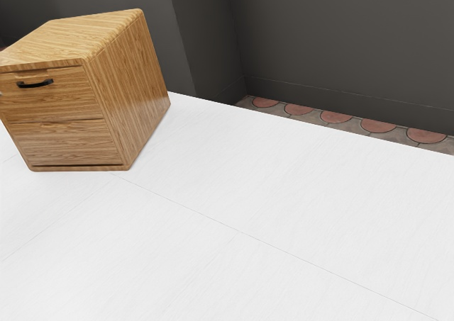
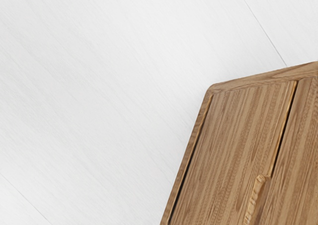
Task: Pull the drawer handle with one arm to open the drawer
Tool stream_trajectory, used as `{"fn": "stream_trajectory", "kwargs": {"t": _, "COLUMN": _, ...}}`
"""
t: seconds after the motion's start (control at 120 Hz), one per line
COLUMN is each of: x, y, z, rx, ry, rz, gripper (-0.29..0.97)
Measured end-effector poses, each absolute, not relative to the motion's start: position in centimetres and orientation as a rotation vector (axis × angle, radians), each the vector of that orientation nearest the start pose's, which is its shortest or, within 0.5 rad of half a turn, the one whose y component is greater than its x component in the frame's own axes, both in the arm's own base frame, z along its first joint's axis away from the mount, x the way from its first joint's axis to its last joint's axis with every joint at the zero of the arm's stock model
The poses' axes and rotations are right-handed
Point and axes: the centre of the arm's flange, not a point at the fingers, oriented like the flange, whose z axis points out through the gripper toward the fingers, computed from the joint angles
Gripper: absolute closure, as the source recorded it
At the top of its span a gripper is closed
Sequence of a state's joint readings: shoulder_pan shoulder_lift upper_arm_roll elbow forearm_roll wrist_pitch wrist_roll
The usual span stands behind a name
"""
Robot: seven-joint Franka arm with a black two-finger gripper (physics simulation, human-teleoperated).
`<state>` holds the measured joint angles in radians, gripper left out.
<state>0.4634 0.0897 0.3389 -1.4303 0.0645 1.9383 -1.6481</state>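
A light wooden cabinet (image 1: pixel 106 66) stands on the white floor at the exterior view's upper left. Its front faces the exterior view's lower left and carries two drawers, one above the other. The upper drawer (image 1: pixel 53 98) has a short black handle (image 1: pixel 35 83) near its top edge. The lower drawer (image 1: pixel 64 142) shows a plain front. Both fronts look flush with the cabinet body. In the wrist view a corner of the cabinet (image 2: pixel 233 135) shows its wood grain, a seam between two panels, and a small raised wooden ridge (image 2: pixel 256 197).
White floor (image 1: pixel 269 215) spreads wide to the exterior view's right and front of the cabinet. A dark wall (image 1: pixel 340 37) runs along the back, with a strip of reddish round tiles (image 1: pixel 347 119) at its foot.
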Motion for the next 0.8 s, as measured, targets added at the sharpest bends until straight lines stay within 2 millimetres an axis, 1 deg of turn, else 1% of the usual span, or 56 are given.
{"fn": "stream_trajectory", "kwargs": {"t": 0.125, "x": 43.5, "y": 44.8, "z": 66.9, "rx": 1.024, "ry": 2.811, "rz": 0.645, "gripper": 0.00}}
{"fn": "stream_trajectory", "kwargs": {"t": 0.217, "x": 43.2, "y": 45.7, "z": 66.9, "rx": 1.002, "ry": 2.809, "rz": 0.662, "gripper": 0.00}}
{"fn": "stream_trajectory", "kwargs": {"t": 0.342, "x": 43.3, "y": 45.8, "z": 67.6, "rx": 0.996, "ry": 2.791, "rz": 0.692, "gripper": 0.00}}
{"fn": "stream_trajectory", "kwargs": {"t": 0.408, "x": 43.8, "y": 45.8, "z": 67.9, "rx": 1.000, "ry": 2.781, "rz": 0.707, "gripper": 0.00}}
{"fn": "stream_trajectory", "kwargs": {"t": 0.508, "x": 44.6, "y": 45.7, "z": 67.6, "rx": 1.012, "ry": 2.771, "rz": 0.716, "gripper": 0.00}}
{"fn": "stream_trajectory", "kwargs": {"t": 0.675, "x": 44.7, "y": 45.8, "z": 67.9, "rx": 1.010, "ry": 2.760, "rz": 0.737, "gripper": 0.00}}
{"fn": "stream_trajectory", "kwargs": {"t": 0.8, "x": 45.5, "y": 46.1, "z": 67.3, "rx": 1.018, "ry": 2.757, "rz": 0.747, "gripper": 0.00}}
